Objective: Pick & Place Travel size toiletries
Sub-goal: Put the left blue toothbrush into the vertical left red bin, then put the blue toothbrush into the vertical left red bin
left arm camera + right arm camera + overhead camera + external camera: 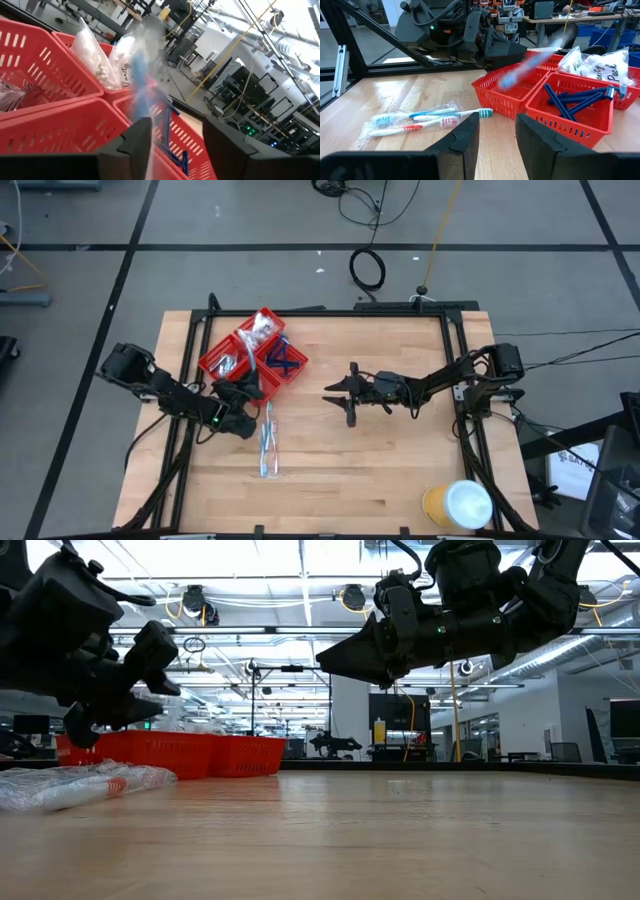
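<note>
A red tray (228,360) stands at the table's far left, holding white packets (600,65) and dark blue sticks (575,102) in separate compartments. My left gripper (177,145) hovers level at the tray's near side, fingers apart. A blue-and-white toothbrush (140,80) shows as a slanted blur over the tray (530,65), just in front of that gripper. More wrapped toothbrushes (268,442) lie flat on the table near the tray. My right gripper (335,395) waits open above mid-table, nothing between its fingers (470,135). My left gripper's fingers stand apart around the lower end (149,150) of the blurred toothbrush, which slants up over the red tray's compartment wall. Whether either finger touches it, I cannot tell.
A large yellow roll with a white top (458,505) stands at the table's near right corner. A black frame (455,350) edges the table. Bare wood lies between the two grippers and along the near edge.
</note>
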